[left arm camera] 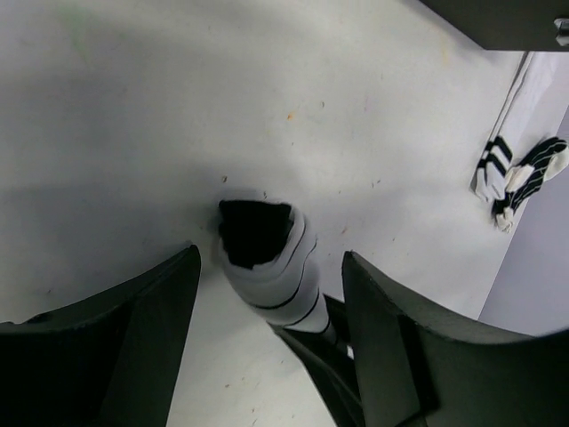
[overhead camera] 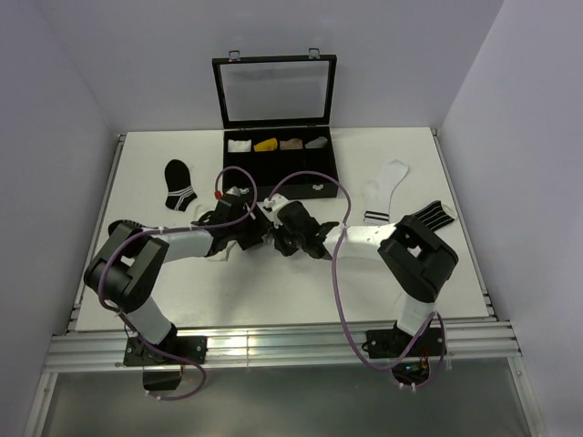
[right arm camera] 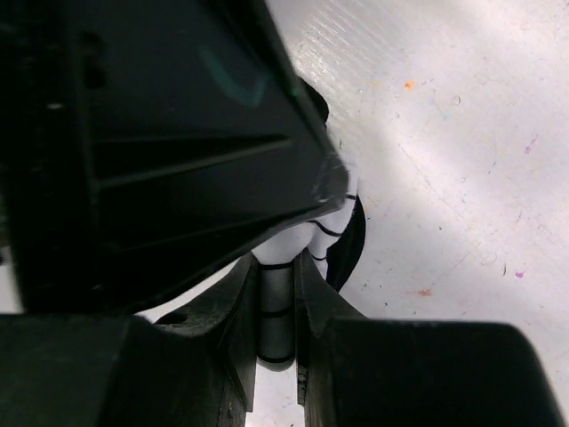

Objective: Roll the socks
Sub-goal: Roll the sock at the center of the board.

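1. Seen from above, two black robot arms reach in from the near edge of a white table [overhead camera: 273, 291], and their tips meet near its middle.
2. The left tool [left arm camera: 269, 258] is spread wide. Its two dark fingers [left arm camera: 116, 347] stand apart on either side of a sock bundle [left arm camera: 280, 280] without touching it, so this tool holds nothing.
3. The sock bundle is white with thin black lines and a black end. It sits over the bare table in the gap between the left fingers, with the black end pointing away from the left wrist camera.
4. The right tool [right arm camera: 277, 267] is closed on the same bundle. In the right wrist view its two fingers pinch a narrow strip of the white, black-lined fabric between them.
5. Whether the bundle is one sock or two cannot be told.
6. At the back of the table stands a black case [overhead camera: 221, 159] with its lid raised. A row of compartments holds small white, yellow, tan and grey rolls.
7. A black sock with white stripes [overhead camera: 179, 187] lies flat to the left of the case.
8. To the right lies a white sock with black bands [overhead camera: 384, 187], and just beside it a dark striped sock [overhead camera: 430, 217] is partly covered by the right arm.
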`<action>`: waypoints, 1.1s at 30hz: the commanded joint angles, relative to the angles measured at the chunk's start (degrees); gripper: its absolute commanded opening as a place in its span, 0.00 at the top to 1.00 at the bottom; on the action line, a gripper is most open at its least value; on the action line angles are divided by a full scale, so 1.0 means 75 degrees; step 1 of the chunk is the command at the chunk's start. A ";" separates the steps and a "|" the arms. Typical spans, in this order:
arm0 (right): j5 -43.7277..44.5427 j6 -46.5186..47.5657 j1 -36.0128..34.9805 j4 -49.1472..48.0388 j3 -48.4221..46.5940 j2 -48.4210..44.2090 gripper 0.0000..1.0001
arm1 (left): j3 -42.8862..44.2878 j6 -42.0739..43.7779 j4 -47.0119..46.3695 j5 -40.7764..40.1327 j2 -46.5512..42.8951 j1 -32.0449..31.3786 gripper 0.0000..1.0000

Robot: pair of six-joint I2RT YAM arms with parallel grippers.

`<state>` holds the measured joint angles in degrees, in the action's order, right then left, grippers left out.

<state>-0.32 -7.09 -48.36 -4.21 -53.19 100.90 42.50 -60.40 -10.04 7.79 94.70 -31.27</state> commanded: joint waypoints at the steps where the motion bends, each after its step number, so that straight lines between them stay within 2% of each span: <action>1: -0.0696 -0.0144 -0.0045 0.1018 0.0271 0.0128 1.00 | 0.0192 -0.0196 -0.0232 -0.0112 0.0370 -0.0249 0.29; 6: -0.0825 -0.0144 0.0049 0.0913 0.0377 0.0046 1.00 | 0.0169 -0.0418 0.0108 -0.0605 0.0499 -0.0249 0.41; 9: -0.0837 -0.0144 0.0061 0.0878 0.0400 -0.0001 1.00 | 0.0169 -0.0466 0.0202 -0.0629 0.0581 -0.0261 0.53; 11: -0.0848 -0.0121 0.0073 0.0878 0.0400 -0.0012 0.98 | 0.0181 -0.0454 0.0249 -0.0559 0.0639 -0.0249 0.66; 12: -0.0837 -0.0109 0.0073 0.0889 0.0377 -0.0024 0.96 | 0.0192 -0.0454 0.0296 -0.0558 0.0651 -0.0261 0.72; 13: -0.0790 -0.0097 0.0061 0.0889 0.0377 -0.0036 0.93 | 0.0204 -0.0431 0.0308 -0.0535 0.0651 -0.0261 0.82; 14: -0.0743 -0.0086 0.0061 0.0889 0.0354 -0.0094 0.85 | 0.0228 -0.0419 0.0343 -0.0535 0.0640 -0.0261 0.86; 16: -0.0556 -0.0016 0.0014 0.0889 0.0342 -0.0164 0.77 | 0.0344 -0.0314 0.0553 -0.0582 0.0628 -0.0296 0.98; 17: -0.0358 0.0031 -0.0021 0.0889 0.0307 -0.0188 0.68 | 0.0415 -0.0279 0.0658 -0.0594 0.0628 -0.0319 0.99; 19: -0.0076 0.0172 -0.0138 0.0983 0.0179 -0.0235 0.60 | 0.0555 -0.0173 0.0916 -0.0594 0.0628 -0.0366 1.00; 23: 0.0941 0.0394 -0.0395 0.1100 0.0014 -0.0200 0.52 | 0.0837 0.0014 0.1315 -0.0605 0.0675 -0.0413 1.00; 26: 0.1365 0.0523 -0.0571 0.1006 -0.0010 -0.0212 0.48 | 0.0954 0.0143 0.1608 -0.0594 0.0698 -0.0425 1.00; 33: 0.2057 0.0723 -0.0888 0.1112 -0.0244 0.0280 0.46 | 0.1153 0.0319 0.1901 -0.0582 0.0651 -0.0437 1.00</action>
<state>11.05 -4.16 -53.43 0.97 -53.39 100.71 49.76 -60.88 -0.99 4.21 98.87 -33.85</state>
